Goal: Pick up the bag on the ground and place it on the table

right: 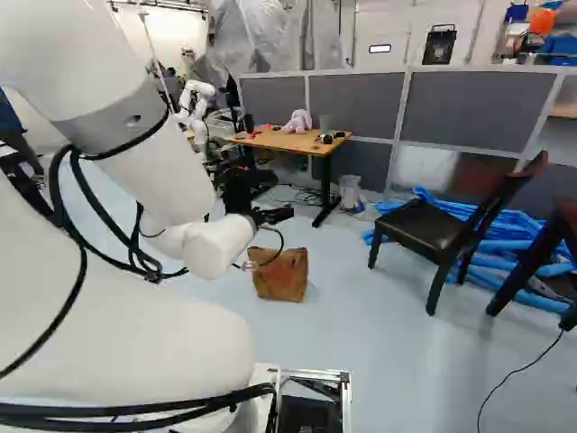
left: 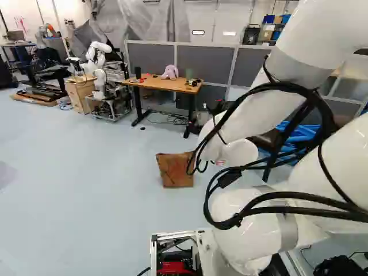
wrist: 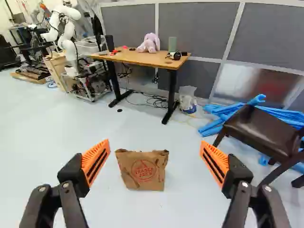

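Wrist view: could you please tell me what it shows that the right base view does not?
Only the wrist view shows the orange pads of the open gripper and the round red print on the bag. Only the right base view shows the arm's white links and a black container above the partition. Both show the bag on the floor, the table with the pink plush toy, and the blue tubes.

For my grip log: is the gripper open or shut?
The gripper is open: its orange pads stand wide apart, the bag on the floor ahead.
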